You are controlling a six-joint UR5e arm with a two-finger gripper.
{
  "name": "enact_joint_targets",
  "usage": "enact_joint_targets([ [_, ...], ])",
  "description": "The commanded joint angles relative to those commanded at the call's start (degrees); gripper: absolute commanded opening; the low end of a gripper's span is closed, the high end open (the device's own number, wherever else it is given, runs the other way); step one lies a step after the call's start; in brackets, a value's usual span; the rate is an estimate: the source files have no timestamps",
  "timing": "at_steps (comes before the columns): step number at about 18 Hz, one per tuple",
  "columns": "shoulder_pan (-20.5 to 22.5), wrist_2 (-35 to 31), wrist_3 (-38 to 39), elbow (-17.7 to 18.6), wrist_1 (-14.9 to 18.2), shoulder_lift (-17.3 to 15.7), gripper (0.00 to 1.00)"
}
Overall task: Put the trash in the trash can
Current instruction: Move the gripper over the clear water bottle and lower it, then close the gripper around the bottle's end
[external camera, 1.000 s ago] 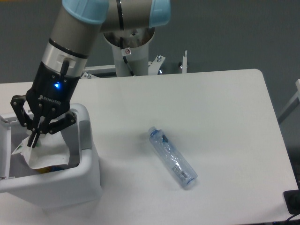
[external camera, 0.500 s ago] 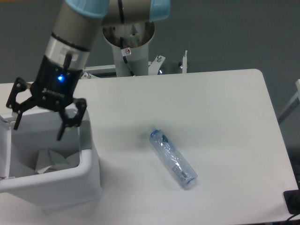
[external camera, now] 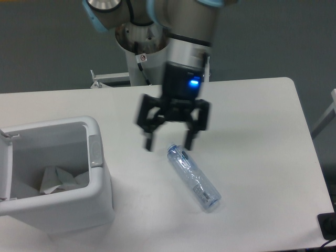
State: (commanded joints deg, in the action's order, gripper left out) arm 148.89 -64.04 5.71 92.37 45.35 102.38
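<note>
A clear bluish plastic bottle [external camera: 192, 177] lies on its side on the white table, cap end toward the upper left. My gripper [external camera: 169, 143] moves open high above the table, nothing between its fingers. The white trash can [external camera: 97, 194] stands at the left front of the table. A wrinkly white plastic wrapper [external camera: 56, 179] lies inside it on the bottom.
The arm's base column [external camera: 143, 58] rises at the table's far edge. The table's right edge [external camera: 310, 152] runs near a grey frame part. A dark object [external camera: 328, 226] sits at the lower right corner.
The gripper let the wrapper drop into the trash can, opened, and then swung right, high above the table.
</note>
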Motion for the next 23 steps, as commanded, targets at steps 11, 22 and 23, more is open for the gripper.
enact_joint_targets([
  [11,-5.18,-17.78,-5.43,-3.51,-0.97,17.14,1.0],
  [22,-8.17,-23.14,-9.05,-1.49,-0.79,21.28,1.0],
  [23,-8.17,-23.14,-9.05,-1.49,-0.88,21.54,1.0],
])
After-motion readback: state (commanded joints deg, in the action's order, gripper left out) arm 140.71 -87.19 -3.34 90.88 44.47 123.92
